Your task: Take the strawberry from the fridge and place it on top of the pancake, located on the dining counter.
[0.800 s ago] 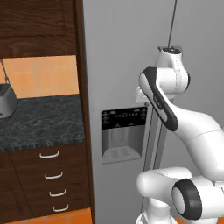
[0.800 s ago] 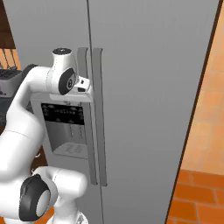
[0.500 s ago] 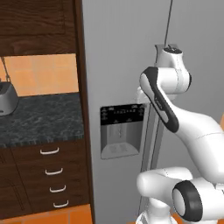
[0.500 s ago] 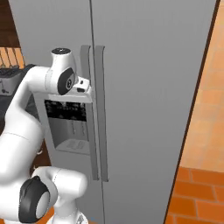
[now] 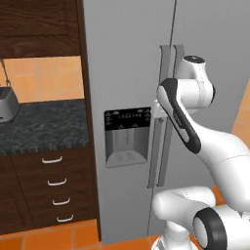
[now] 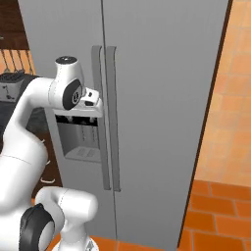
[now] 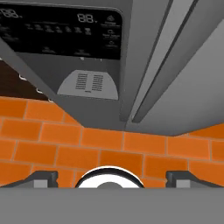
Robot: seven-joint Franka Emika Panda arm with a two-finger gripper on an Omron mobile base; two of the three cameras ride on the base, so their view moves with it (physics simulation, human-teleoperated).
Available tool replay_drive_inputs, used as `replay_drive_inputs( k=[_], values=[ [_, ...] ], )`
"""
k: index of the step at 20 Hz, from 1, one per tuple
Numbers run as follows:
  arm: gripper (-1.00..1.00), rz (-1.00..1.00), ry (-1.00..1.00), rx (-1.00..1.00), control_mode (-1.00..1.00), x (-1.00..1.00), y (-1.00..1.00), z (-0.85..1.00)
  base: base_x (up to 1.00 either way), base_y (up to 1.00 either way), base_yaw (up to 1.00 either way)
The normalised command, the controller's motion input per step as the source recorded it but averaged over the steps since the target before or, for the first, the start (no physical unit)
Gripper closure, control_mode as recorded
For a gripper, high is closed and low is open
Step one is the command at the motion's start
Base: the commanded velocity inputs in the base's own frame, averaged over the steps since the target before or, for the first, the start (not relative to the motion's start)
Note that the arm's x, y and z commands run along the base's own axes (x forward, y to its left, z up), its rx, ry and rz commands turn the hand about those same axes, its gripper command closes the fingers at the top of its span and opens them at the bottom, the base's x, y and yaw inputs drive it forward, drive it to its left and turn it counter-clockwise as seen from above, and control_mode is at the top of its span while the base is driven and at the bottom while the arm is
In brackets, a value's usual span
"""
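Compared with a moment ago, your base has rolled back a little from the tall grey side-by-side fridge (image 5: 132, 68), so the doors look slightly smaller in both base views (that is the camera travelling, not the fridge).

Nearest you, the white two-finger gripper (image 6: 91, 101) hangs at the fridge's pair of long grey vertical handles (image 6: 105, 117), fingers spread wide and grasping nothing; the small dark fingertips (image 7: 43, 177) stand far apart in the hand view.

Just left of those handles sits the black dispenser panel (image 5: 127, 118) above its grey recess. Its display seems to read "88" twice; the smaller icons are too fine to read.

Both doors are shut, so the strawberry is presumably inside, unseen. Nothing of the task is done: you still have to open a door, pick the fruit, and carry it to the pancake.
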Motion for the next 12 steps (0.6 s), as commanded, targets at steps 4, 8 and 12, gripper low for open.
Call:
replay_drive_inputs(
  k=[4, 8, 12],
  values=[
    [-1.0, 0.0, 0.0, 0.0, 1.0, 0.0, 0.0, 0.0, -0.09, -0.29, -0.02],
    [-1.0, 0.0, 0.0, 0.0, 1.0, 0.0, 0.0, 0.0, -0.17, -0.34, -0.05],
    [-1.0, 0.0, 0.0, 0.0, 1.0, 0.0, 0.0, 0.0, 0.0, -0.4, 0.0]
  ],
)
